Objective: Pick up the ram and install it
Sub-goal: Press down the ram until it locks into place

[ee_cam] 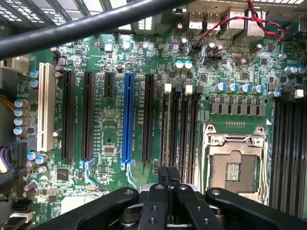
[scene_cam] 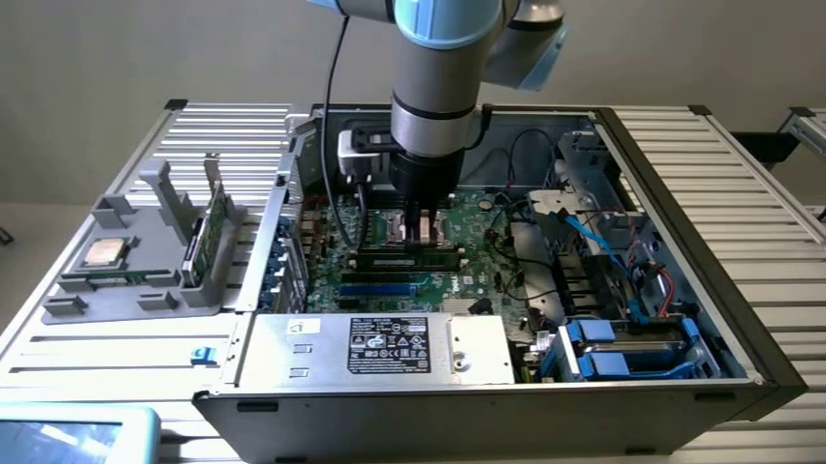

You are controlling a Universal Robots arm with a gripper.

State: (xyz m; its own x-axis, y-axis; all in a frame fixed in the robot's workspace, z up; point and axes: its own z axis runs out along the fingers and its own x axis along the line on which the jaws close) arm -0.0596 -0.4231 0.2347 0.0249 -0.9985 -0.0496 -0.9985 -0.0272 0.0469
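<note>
With my gripper (scene_cam: 421, 235) closed just above the ram (scene_cam: 410, 256) standing in a motherboard (ee_cam: 115, 120) slot, I judge I'm seating it; pressing squarely matters.

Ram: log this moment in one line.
gripper: shut | position: at top edge of ram | ram: upright in motherboard slot | hold: unclear

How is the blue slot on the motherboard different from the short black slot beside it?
Colour: the blue slot is bright blue, while the short black slot is black.
Length: the blue slot is much longer; the short black slot covers only part of that run.
Both are empty, lie parallel to each other and sit on the green motherboard.
</note>
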